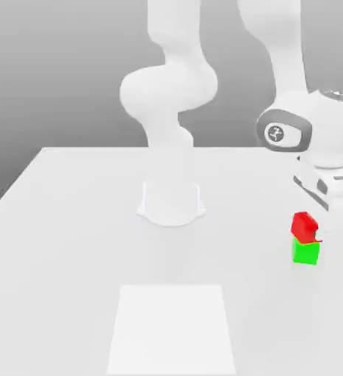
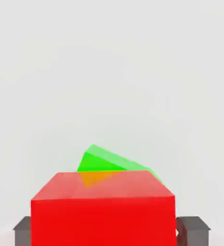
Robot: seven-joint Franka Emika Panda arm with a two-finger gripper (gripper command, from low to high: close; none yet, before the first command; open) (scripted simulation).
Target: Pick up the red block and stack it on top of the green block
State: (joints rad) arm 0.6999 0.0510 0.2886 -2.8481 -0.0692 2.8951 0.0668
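On top of the green block (image 1: 305, 252), the red block (image 1: 304, 224) is sitting slightly askew, w/ the pair standing on the white desk (image 1: 71, 242) well off from the arm base (image 1: 171, 202). Dark fingers (image 2: 195, 229) are flanking the red block on both sides, apparently gripping it.

No legible text, numbers or brand names appear. The only sign is a small dark emblem on a round joint cap (image 1: 277, 133) of the white robot arm (image 1: 170, 95).
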